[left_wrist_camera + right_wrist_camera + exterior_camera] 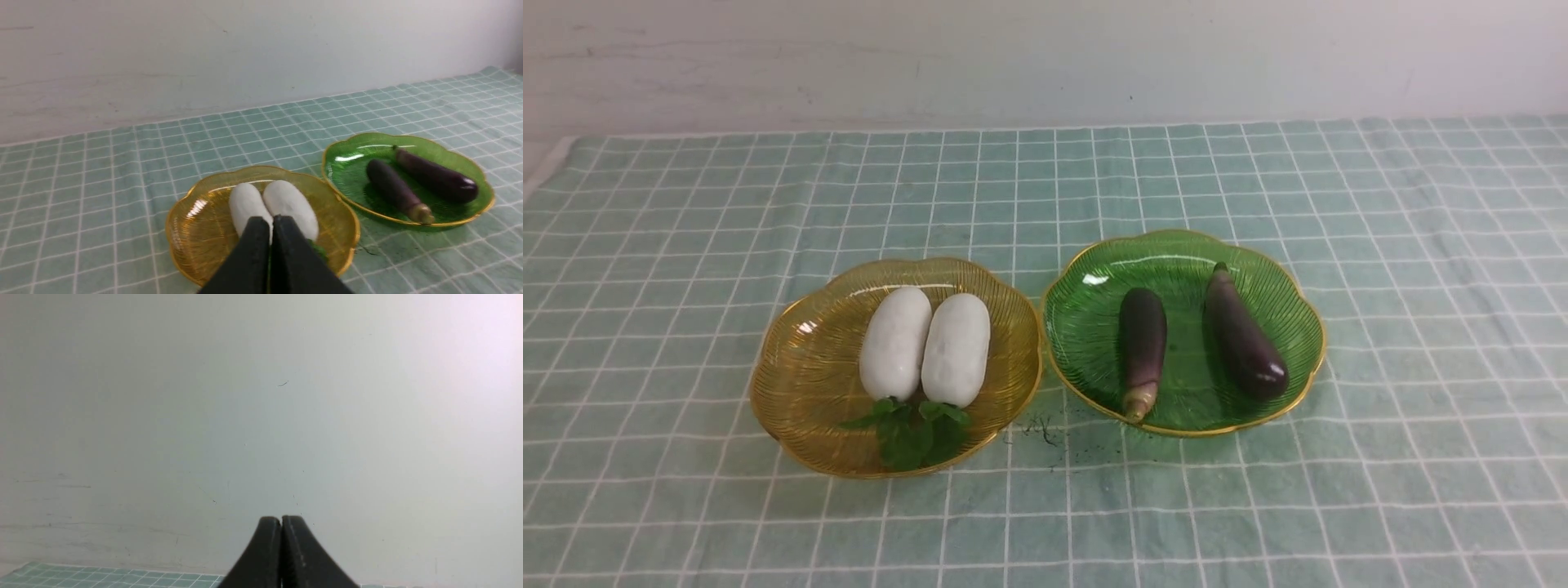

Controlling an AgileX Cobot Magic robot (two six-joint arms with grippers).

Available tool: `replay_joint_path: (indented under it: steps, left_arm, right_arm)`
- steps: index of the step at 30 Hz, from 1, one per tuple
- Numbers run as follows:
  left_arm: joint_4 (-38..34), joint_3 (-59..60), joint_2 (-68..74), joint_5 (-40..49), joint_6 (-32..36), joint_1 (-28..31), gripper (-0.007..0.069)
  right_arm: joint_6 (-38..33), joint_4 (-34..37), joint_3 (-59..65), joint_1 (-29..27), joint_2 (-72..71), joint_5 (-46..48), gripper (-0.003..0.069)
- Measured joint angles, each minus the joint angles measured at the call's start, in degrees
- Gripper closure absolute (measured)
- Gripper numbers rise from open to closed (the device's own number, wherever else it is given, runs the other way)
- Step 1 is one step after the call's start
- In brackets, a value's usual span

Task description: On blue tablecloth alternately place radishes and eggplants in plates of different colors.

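Observation:
Two white radishes (896, 343) (956, 349) lie side by side in the amber-yellow plate (800, 376), green leaves toward me. Two dark purple eggplants (1143, 343) (1245, 343) lie in the green plate (1086, 327) to its right. Both plates rest on the blue tablecloth (686, 245). No arm shows in the front view. In the left wrist view my left gripper (271, 222) is shut and empty, held back from the radishes (245, 202) (290, 202) in the yellow plate (196, 224), with the green plate (347, 163) and eggplants (392, 188) (437, 179) beyond. My right gripper (281, 520) is shut, empty, facing the wall.
A pale wall (1045, 57) runs along the cloth's far edge. A dark smudge (1041, 429) marks the cloth between the plates. A strip of the cloth (102, 575) shows low in the right wrist view.

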Motion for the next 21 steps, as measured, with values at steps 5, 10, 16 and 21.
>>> replay_joint_path:
  steps: [5, 10, 16, 21]
  left_arm:
    - [0.1, 12.3, -4.7, -7.2, 0.0, 8.2, 0.0632]
    - [0.6, 23.7, -6.6, -10.6, 0.0, 11.9, 0.0632]
    - [1.1, 27.1, -6.6, -10.2, 0.5, 12.0, 0.0632]
    - [1.1, 27.1, -6.6, -10.2, 0.5, 12.0, 0.0632]
  right_arm:
    - [0.0, 0.0, 0.0, 0.0, 0.0, 0.0, 0.0671]
    - [0.0, 0.0, 0.0, 0.0, 0.0, 0.0, 0.0671]
    - [0.0, 0.0, 0.0, 0.0, 0.0, 0.4, 0.0671]
    - [0.0, 0.0, 0.0, 0.0, 0.0, 1.8, 0.0671]
